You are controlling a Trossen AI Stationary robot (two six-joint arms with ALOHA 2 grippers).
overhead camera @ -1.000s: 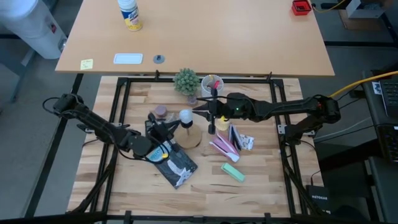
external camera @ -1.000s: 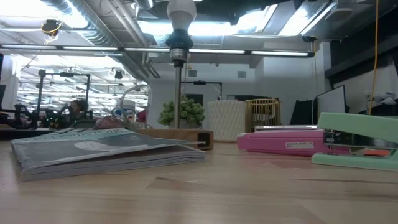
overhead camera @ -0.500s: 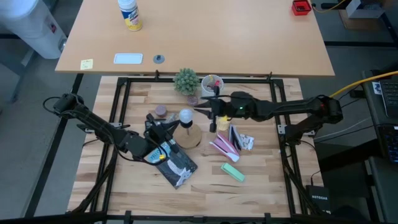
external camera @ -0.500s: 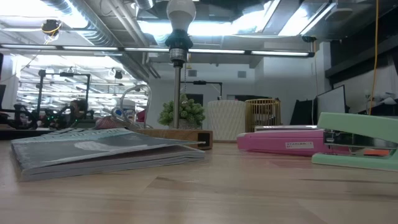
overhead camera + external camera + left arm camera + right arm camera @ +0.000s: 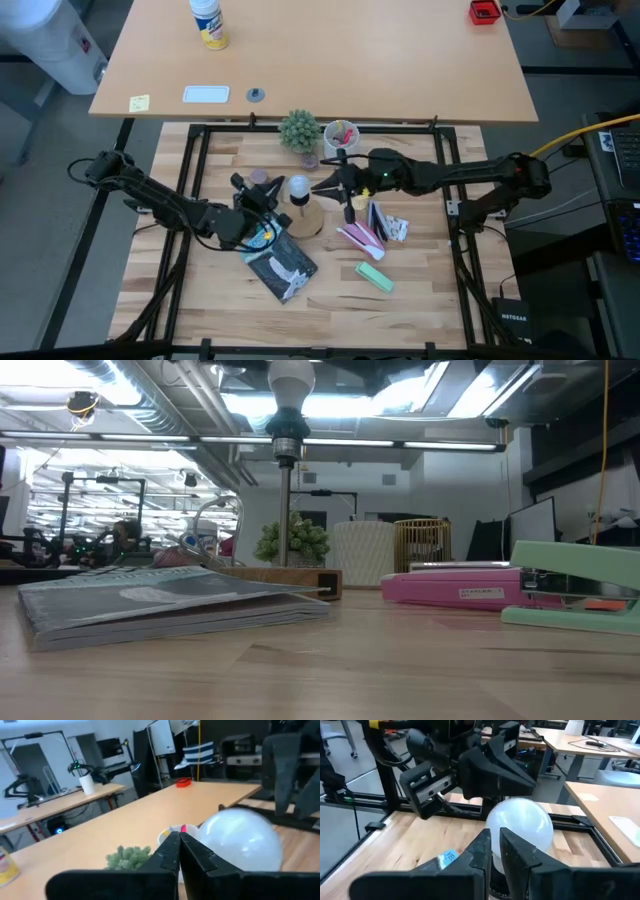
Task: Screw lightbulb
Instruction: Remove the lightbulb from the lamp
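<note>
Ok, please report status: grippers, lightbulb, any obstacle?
Left gripper shut, right gripper shut, flanking lightbulb. Lightbulb upright in socket, unheld. No obstacle seen.

text: "netgear" | on: black box point(image 5: 513, 322) | floor, right of table

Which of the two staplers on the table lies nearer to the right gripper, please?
The pink stapler, just below the right gripper beside the wooden base; the green stapler lies farther toward the table's front edge.
</note>
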